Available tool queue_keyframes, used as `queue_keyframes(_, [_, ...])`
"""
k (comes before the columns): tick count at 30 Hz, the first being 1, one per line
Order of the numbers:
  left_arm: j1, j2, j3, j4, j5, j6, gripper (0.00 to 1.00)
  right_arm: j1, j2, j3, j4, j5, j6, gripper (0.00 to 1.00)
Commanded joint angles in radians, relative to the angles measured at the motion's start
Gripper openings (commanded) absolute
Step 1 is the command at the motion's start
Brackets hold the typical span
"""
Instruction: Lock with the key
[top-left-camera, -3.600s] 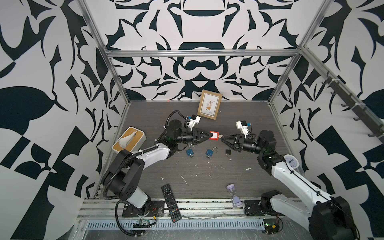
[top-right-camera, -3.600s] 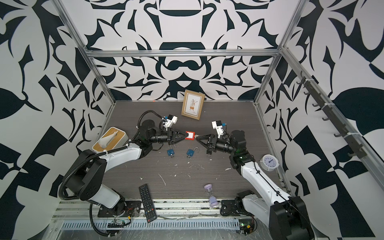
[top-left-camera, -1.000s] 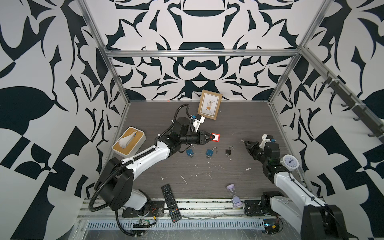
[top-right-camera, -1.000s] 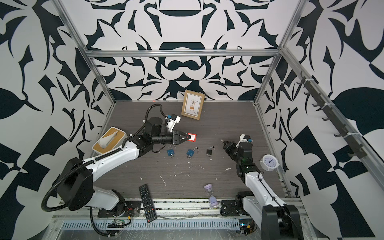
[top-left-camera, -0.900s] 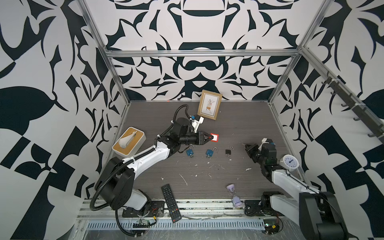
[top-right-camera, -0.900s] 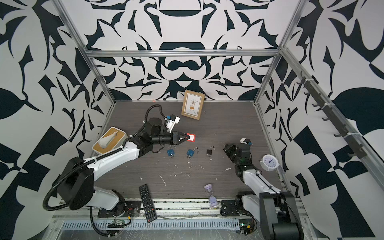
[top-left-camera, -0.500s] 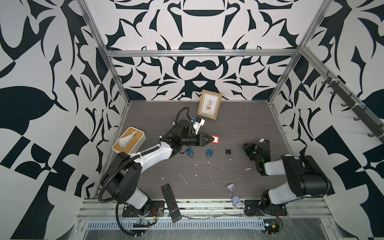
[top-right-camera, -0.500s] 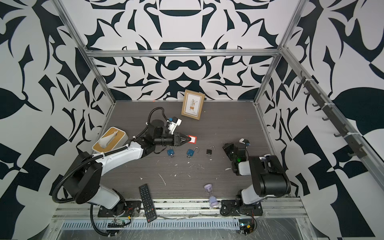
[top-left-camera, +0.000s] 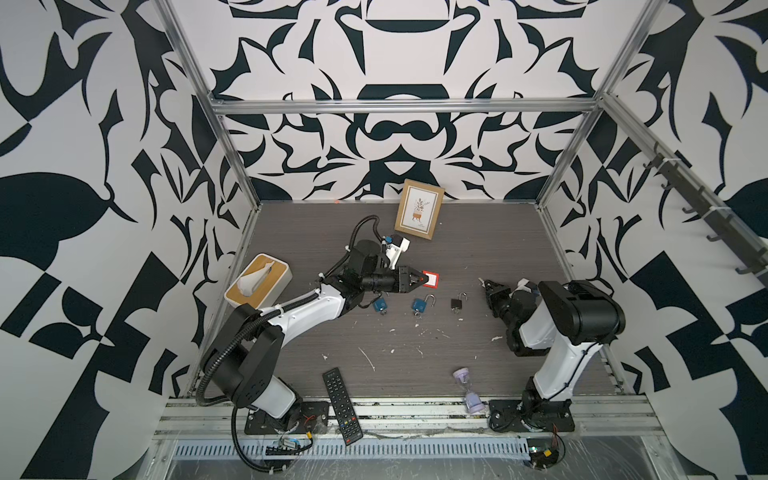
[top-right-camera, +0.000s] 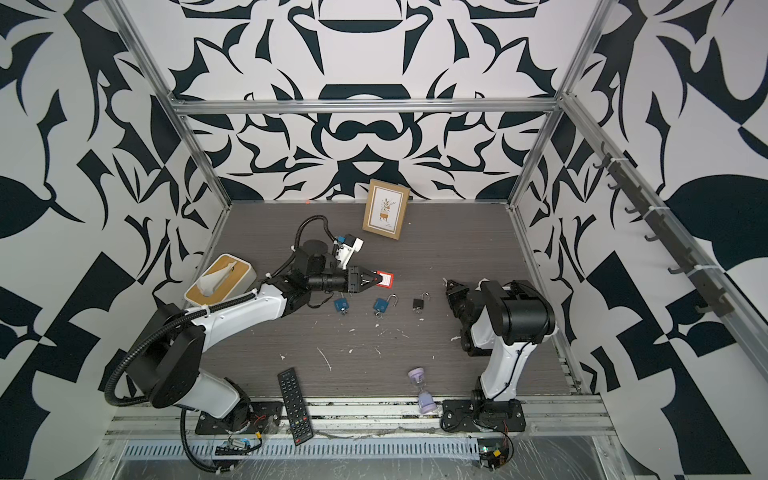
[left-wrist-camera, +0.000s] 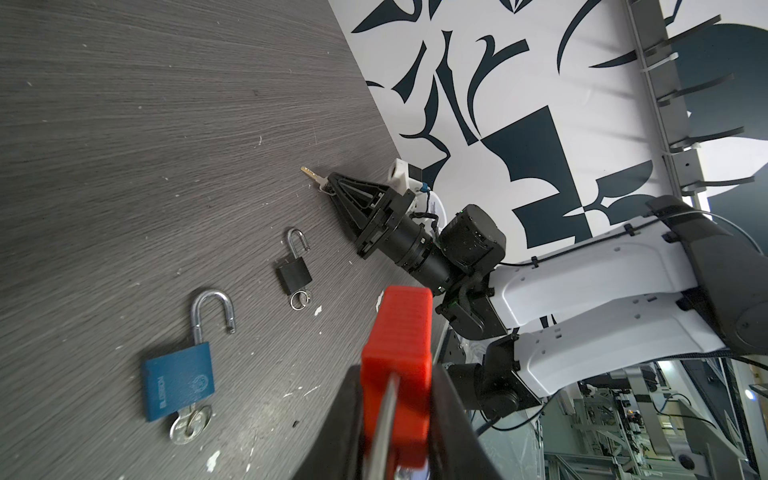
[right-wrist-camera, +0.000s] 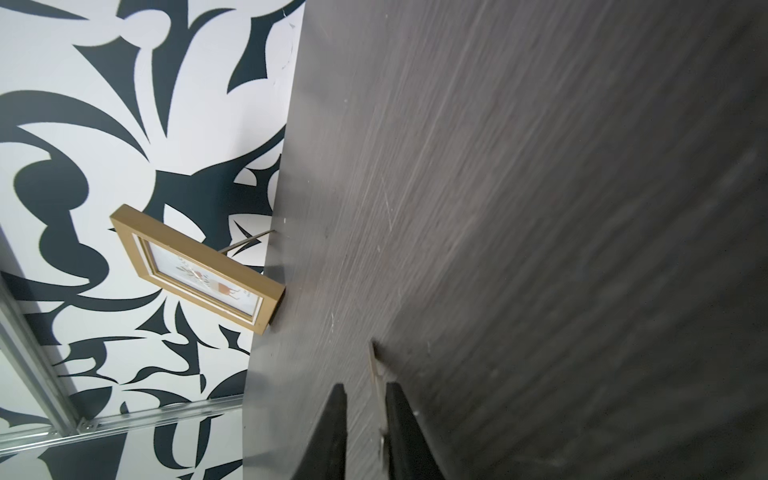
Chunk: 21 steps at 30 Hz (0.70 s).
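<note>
Left arm (top-left-camera: 307, 309) stretched nearly level over the middle of the desk (top-left-camera: 490, 245); the left hand (top-left-camera: 420, 279) is clamped on the red padlock (top-left-camera: 431, 279), carried above the surface (in the left wrist view its red body fills the space between both fingers). Right arm (top-left-camera: 536, 328) folded back on itself, with the right hand (top-left-camera: 483, 284) low over the desk, tips aimed toward the back. Its fingers (right-wrist-camera: 332, 424) stand slightly apart, and the key (right-wrist-camera: 375, 365) lies along the inner face of one, blade projecting past the tips. An open blue padlock (top-left-camera: 419, 305) and a black padlock (top-left-camera: 456, 303) lie between the hands
</note>
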Motion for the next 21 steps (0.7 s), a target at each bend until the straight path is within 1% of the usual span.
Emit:
queue_keyframes(1, [0.002, 0.007, -0.010, 0.028, 0.013, 0.002, 0.00, 0.004, 0.050, -0.022, 0.000, 0.005, 0.034, 0.23])
queue_keyframes(6, [0.002, 0.005, -0.013, 0.018, 0.008, 0.006, 0.00, 0.005, 0.028, -0.041, -0.003, 0.019, 0.035, 0.31])
queue_keyframes(10, [0.002, 0.012, -0.010, 0.021, 0.009, 0.001, 0.00, 0.004, 0.012, -0.043, -0.062, 0.021, 0.059, 0.34])
queue_keyframes(15, [0.002, 0.017, -0.009, 0.024, 0.009, -0.001, 0.00, 0.003, -0.025, -0.034, -0.248, 0.035, 0.093, 0.40])
queue_keyframes(17, [0.002, 0.019, -0.008, 0.023, 0.013, -0.002, 0.00, 0.004, -0.064, -0.037, -0.299, 0.041, 0.079, 0.42])
queue_keyframes(19, [0.002, 0.019, -0.013, 0.026, 0.010, -0.002, 0.00, 0.004, -0.147, -0.035, -0.413, 0.065, 0.041, 0.43])
queue_keyframes(21, [0.002, 0.022, -0.015, 0.031, 0.011, -0.004, 0.00, 0.004, -0.268, -0.022, -0.562, 0.099, -0.007, 0.44])
